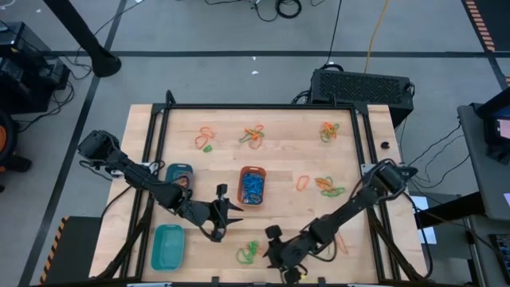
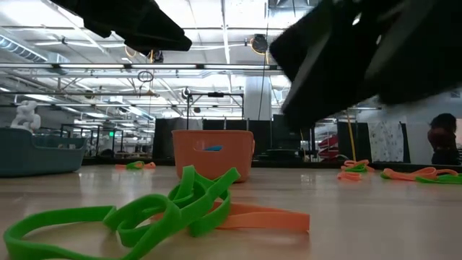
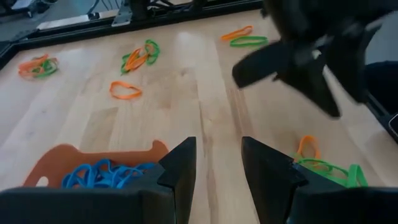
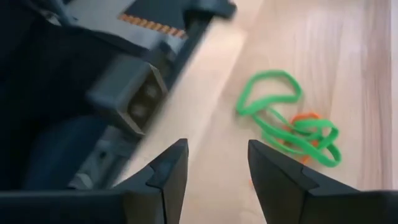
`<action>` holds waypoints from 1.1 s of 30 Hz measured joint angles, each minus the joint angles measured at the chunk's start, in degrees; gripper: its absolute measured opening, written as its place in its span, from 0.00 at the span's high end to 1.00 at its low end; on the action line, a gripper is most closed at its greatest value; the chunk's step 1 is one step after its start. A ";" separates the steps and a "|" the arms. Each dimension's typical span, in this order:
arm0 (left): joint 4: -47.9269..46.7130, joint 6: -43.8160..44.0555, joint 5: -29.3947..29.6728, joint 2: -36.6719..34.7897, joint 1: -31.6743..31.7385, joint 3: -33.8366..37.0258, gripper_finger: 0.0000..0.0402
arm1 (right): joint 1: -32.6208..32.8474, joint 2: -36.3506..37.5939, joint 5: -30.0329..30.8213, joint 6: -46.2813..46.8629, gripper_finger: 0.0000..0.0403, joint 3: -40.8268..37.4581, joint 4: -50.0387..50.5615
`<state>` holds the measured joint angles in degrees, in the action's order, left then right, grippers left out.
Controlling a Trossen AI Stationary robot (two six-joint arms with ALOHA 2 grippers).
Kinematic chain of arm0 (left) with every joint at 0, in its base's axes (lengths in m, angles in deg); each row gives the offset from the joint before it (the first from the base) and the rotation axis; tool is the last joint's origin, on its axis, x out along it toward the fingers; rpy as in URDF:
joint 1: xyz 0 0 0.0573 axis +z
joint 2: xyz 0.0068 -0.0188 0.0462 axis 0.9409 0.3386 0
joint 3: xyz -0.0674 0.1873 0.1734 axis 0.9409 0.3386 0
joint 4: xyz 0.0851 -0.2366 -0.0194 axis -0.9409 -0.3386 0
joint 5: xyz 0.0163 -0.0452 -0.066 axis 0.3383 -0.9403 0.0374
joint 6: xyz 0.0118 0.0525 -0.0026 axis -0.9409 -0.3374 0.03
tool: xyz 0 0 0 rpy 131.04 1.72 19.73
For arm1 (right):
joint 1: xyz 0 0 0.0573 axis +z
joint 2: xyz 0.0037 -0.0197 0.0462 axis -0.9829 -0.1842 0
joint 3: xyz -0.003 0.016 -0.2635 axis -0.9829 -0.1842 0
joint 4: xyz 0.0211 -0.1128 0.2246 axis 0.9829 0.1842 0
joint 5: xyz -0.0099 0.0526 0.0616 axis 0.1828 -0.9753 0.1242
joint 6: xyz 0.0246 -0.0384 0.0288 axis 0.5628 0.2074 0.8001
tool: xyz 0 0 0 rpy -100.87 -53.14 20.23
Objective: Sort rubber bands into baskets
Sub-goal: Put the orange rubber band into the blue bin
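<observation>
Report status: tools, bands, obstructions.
Left tool open, empty, beside orange plastic basket. Right tool open, empty, near green-and-orange rubber band tangle. Nothing blocking.

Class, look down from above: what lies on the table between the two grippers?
In the high view, a tangle of green and orange rubber bands lies between the left gripper and the right gripper, nearer the right one; otherwise bare wood.

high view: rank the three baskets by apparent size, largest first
1. Teal rectangular plastic basket, largest.
2. Orange rounded-rectangular plastic basket, holding blue bands.
3. Small blue-teal basket, partly hidden by the left arm, so its size is less sure.
</observation>
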<state>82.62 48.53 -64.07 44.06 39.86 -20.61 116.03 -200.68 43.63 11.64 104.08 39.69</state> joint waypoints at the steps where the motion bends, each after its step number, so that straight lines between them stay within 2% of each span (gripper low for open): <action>1: 0.00 -0.34 0.00 0.00 0.00 0.00 0.66 | -0.33 -0.77 -0.01 -0.10 0.60 0.07 -0.15; 12: -0.02 -1.66 0.00 0.00 0.00 0.00 0.66 | -2.34 -2.63 0.18 0.21 0.60 0.12 -0.44; 21: -0.04 -1.64 0.02 0.00 0.00 0.00 0.66 | -3.13 -7.50 0.21 1.25 0.61 0.23 -4.34; 25: -0.09 -1.62 0.02 0.00 0.00 0.00 0.66 | -3.87 -8.19 1.68 3.40 0.72 0.43 -2.74; 30: -0.15 -1.64 0.02 0.00 0.00 0.00 0.66 | -4.32 -6.98 1.83 4.19 0.96 0.38 0.88; 33: -0.24 -1.64 0.00 0.00 0.00 0.00 0.66 | -4.35 -3.94 1.79 3.80 0.97 0.06 6.76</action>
<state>82.38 46.89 -64.07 44.06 39.86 -20.61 111.68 -204.62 45.42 15.44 104.14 46.45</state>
